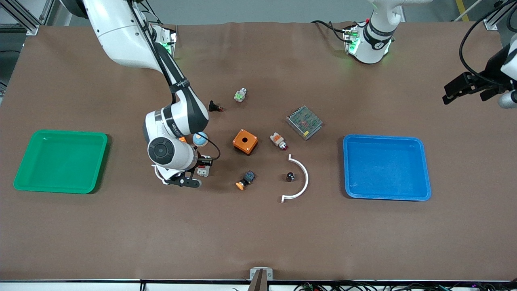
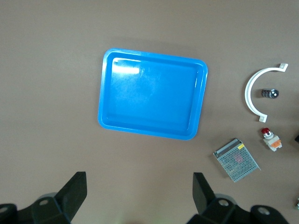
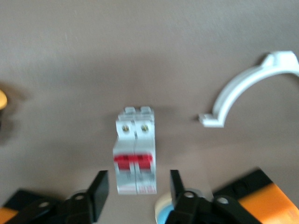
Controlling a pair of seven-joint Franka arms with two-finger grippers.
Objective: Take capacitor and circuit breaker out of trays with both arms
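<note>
breaker grey-white, red levers | capacitor black | trays green, blue

The front view looks down on the whole counter from high at 6 o'clock. Both wrist views look straight down, the right one close in, and show different white arcs.

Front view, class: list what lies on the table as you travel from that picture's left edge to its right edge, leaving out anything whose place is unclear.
green tray → breaker → orange box → white-and-orange part → capacitor → metal mesh unit → blue tray
</note>
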